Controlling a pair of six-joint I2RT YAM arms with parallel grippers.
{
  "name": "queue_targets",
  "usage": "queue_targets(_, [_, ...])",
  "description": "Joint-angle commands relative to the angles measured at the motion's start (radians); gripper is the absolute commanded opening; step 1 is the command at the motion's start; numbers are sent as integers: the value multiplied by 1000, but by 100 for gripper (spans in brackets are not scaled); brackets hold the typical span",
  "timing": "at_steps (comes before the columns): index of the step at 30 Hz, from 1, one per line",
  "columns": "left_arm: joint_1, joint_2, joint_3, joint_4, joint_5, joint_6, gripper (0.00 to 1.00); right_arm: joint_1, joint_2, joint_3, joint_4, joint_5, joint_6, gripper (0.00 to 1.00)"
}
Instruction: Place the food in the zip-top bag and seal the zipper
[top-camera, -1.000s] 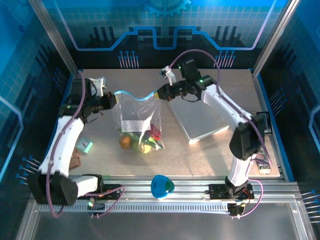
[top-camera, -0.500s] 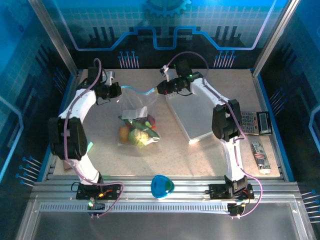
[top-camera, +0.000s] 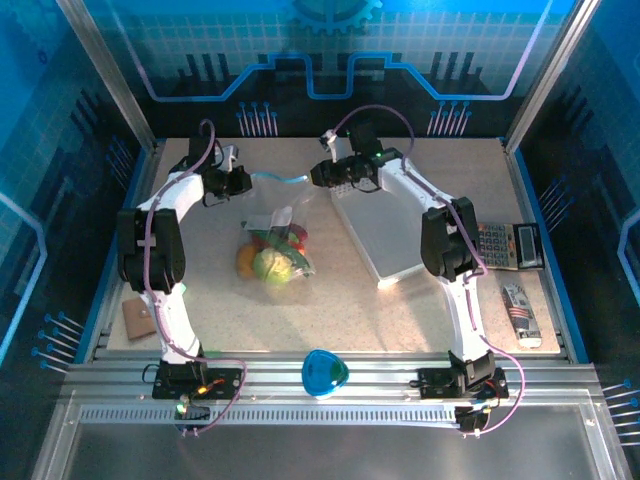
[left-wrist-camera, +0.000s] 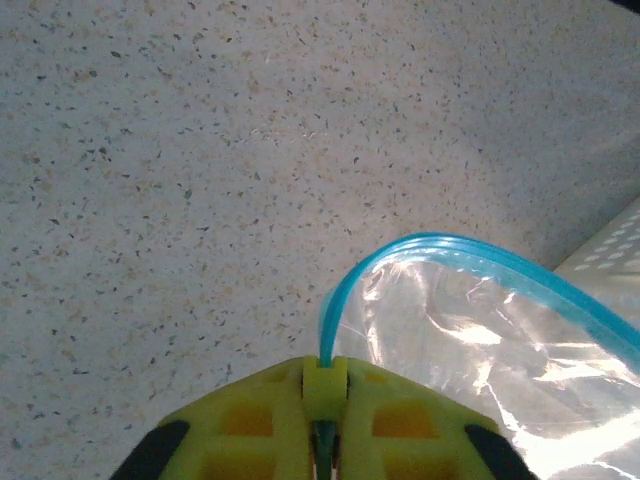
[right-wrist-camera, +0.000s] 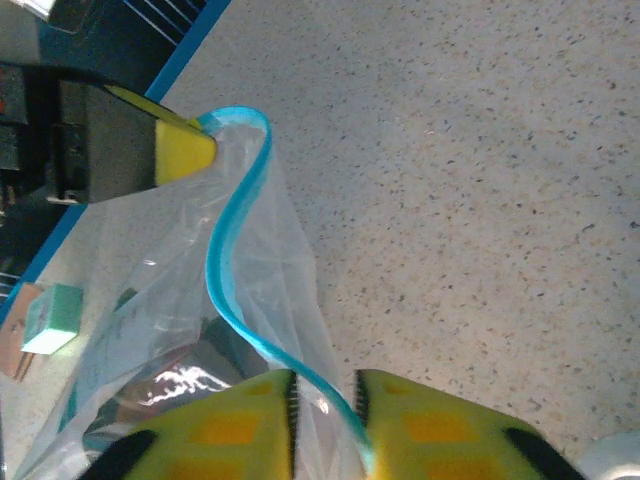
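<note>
I see left tool (left-wrist-camera: 325, 385) clenched on zipper (top-camera: 281, 180) at left end, right tool (right-wrist-camera: 322, 390) grasping right end. Zipper runs left-right between them near desk's far edge; zip-top bag (top-camera: 272, 222), food (top-camera: 268, 263) inside, lies nearward.

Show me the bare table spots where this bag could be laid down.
Widest: the near strip between the bag and the front rail. Also the far right corner beyond the white basket. Crowded: the right edge, with the calculator.
</note>
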Motion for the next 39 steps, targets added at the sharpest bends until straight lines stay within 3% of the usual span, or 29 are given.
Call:
queue_targets(1, [11,-33,0,53,16,-17,20,-15,-71,-50,52,34,-5,37])
queue_targets(4, [12,-61,-7,61,1,-16,23,-15,-109,-76,60,53,-17,49])
queue_targets(6, [11,-87,-14,66,-21,-15,24,-16,-137,-98,72,81,-24,64])
queue_targets(11, [9,-230,-71,104,-99,-25,25,-25,-234,-179,133,150,-33,71])
queue_targets(13, [4,-309,-108,109,-129,-26,23,-25,-284,-218,153,177,-40,72])
queue_targets(17, [-45,-443,-150,-3,-126,-24,8,-35,-392,-299,144,300,-59,71])
queue_targets(21, [-158,-520,-196,-147,-144,-1,3,-90,-455,-336,64,384,-51,69])
queue_targets(25, [-278,-568,-277,-182,-174,-10,3,-162,-502,-382,-23,473,-63,69])
queue_targets(31, [-344,-538,-374,-121,-141,-65,2,-277,-565,-480,-107,623,-89,74])
queue_targets(39, [-394,-425,-390,-71,-55,-91,1,-424,-560,-577,-160,562,-73,75])
